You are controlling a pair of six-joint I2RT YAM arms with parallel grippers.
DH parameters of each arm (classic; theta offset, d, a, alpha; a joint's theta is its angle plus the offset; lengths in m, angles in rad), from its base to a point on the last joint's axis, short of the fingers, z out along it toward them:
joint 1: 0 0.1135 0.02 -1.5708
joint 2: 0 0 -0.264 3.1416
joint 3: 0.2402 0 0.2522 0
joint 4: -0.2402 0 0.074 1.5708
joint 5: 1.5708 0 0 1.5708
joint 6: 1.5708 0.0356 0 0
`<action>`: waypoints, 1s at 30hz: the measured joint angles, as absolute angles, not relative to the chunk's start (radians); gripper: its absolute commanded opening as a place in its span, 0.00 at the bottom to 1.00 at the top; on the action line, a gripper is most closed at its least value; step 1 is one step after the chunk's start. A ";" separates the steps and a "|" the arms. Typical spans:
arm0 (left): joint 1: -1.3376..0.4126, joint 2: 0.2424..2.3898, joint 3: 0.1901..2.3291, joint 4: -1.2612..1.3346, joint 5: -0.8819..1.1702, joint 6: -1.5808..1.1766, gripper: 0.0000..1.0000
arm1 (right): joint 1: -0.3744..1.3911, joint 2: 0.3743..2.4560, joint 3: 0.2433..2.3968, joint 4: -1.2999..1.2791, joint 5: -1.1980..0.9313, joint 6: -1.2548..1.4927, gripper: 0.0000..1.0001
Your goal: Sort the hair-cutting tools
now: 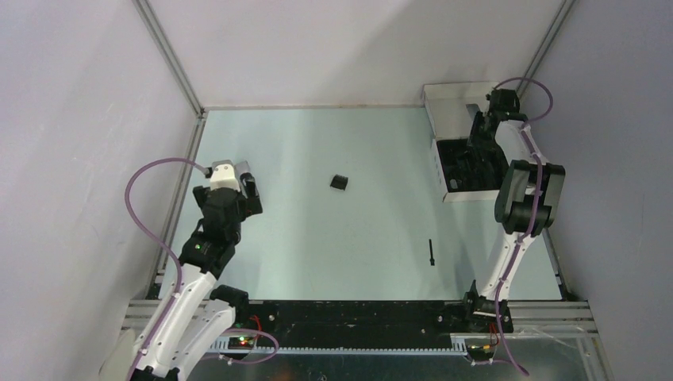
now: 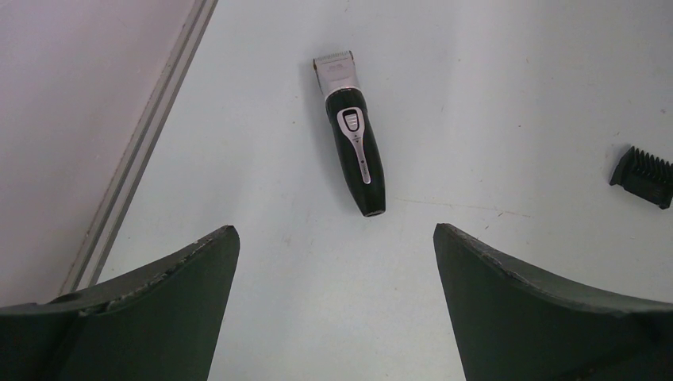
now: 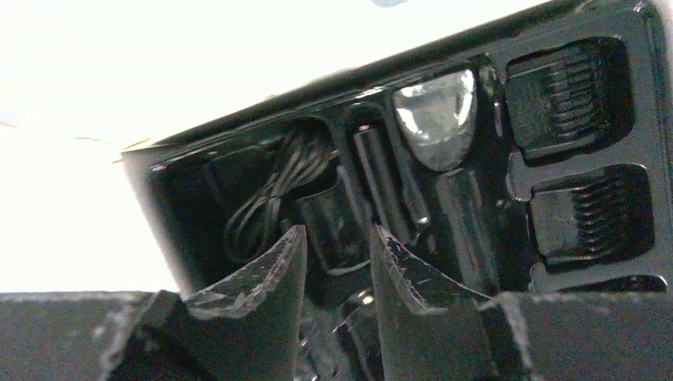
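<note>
The hair clipper [image 2: 355, 135] has a glossy black plastic body with silvery trim and blade; the comb attachment [image 2: 641, 176] is matt black plastic; the worktop [image 2: 492, 95] looks smooth and matt; the black tray [image 3: 583, 151] is shiny moulded plastic; jaws of the left gripper [image 2: 336, 238] look matt, rough-edged.

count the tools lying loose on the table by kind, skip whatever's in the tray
hair clipper: 1
comb attachment: 1
thin stick brush: 1
total: 3
</note>
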State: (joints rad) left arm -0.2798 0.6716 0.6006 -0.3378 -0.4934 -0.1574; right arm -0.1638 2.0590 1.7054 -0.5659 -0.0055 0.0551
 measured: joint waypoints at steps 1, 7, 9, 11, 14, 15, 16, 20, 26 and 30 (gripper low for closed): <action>-0.280 0.668 0.601 -0.338 -0.493 -0.158 1.00 | -0.154 2.031 1.711 -0.583 -0.006 0.070 0.48; -0.279 0.668 0.607 -0.359 -0.490 -0.191 1.00 | -0.068 1.842 1.684 -0.614 -0.009 0.168 0.61; -0.279 0.674 0.619 -0.382 -0.490 -0.213 1.00 | -0.031 1.758 1.636 -0.607 -0.009 0.193 0.64; -0.279 0.683 0.635 -0.404 -0.490 -0.237 1.00 | 0.015 1.670 1.565 -0.601 -0.008 0.222 0.65; -0.279 0.702 0.662 -0.431 -0.486 -0.273 1.00 | 0.087 1.588 1.462 -0.603 -0.010 0.260 0.66; -0.279 0.709 0.669 -0.436 -0.484 -0.282 1.00 | 0.107 1.577 1.437 -0.606 -0.012 0.268 0.67; -0.279 0.723 0.679 -0.445 -0.477 -0.294 1.00 | 0.130 1.570 1.406 -0.609 -0.012 0.279 0.67; -0.279 0.785 0.715 -0.464 -0.448 -0.333 1.00 | 0.224 1.568 1.299 -0.631 -0.008 0.313 0.68; -0.279 0.881 0.736 -0.467 -0.373 -0.376 1.00 | 0.377 1.566 1.214 -0.628 -0.008 0.367 0.69; -0.279 0.965 0.771 -0.466 -0.314 -0.394 1.00 | 0.454 1.567 1.193 -0.604 0.001 0.412 0.70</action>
